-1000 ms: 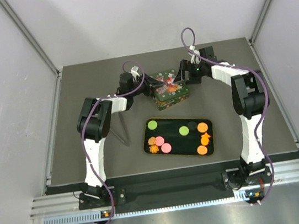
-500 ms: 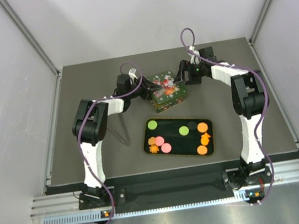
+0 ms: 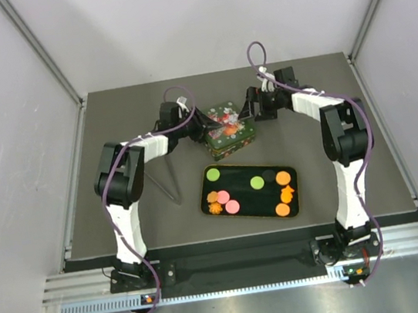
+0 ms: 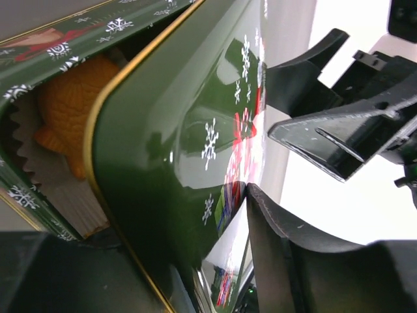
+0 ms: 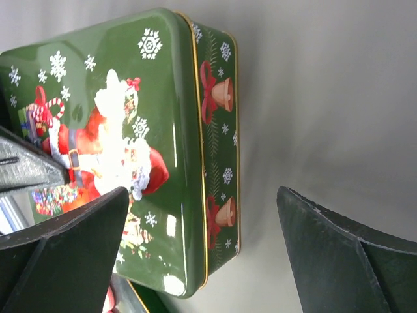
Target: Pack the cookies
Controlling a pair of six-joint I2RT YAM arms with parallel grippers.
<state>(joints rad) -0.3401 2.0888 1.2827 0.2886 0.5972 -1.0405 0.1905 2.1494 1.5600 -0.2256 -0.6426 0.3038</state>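
Straddling one edge of the green tin, right claw gapes.

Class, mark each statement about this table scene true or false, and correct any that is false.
1. The green rectangular Santa-printed metal tin stands farther from the arm bases than the black gold-rimmed tray. True.
2. The right gripper is clamped shut on the tin. False: its fingers stand wide apart, so it is open.
3. Two green round cookies lie on the tray. True.
4. The tin is empty. False: the left wrist view shows an orange cookie in a white crinkled paper cup under the lid.
5. No pink cookies are on the tray. False: two pink cookies lie near its left end.
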